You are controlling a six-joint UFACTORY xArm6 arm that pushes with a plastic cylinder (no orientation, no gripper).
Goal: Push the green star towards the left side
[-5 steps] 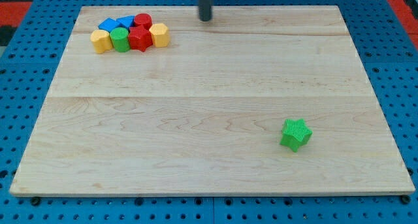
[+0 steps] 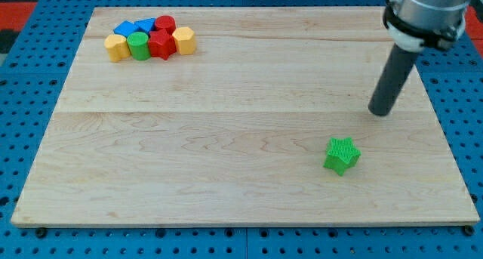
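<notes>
The green star (image 2: 342,155) lies on the wooden board (image 2: 226,138) at the view's lower right. My tip (image 2: 380,111) stands above and to the right of the star, a short gap away, not touching it. The dark rod rises from the tip toward the view's upper right corner.
A tight cluster sits at the board's upper left: a yellow block (image 2: 115,47), a green cylinder (image 2: 138,44), a red star (image 2: 160,44), a yellow hexagon (image 2: 184,41), two blue blocks (image 2: 134,26) and a red cylinder (image 2: 166,23). Blue pegboard surrounds the board.
My tip has moved from the board's top middle down and to the right, ending close to the green star. No block has moved.
</notes>
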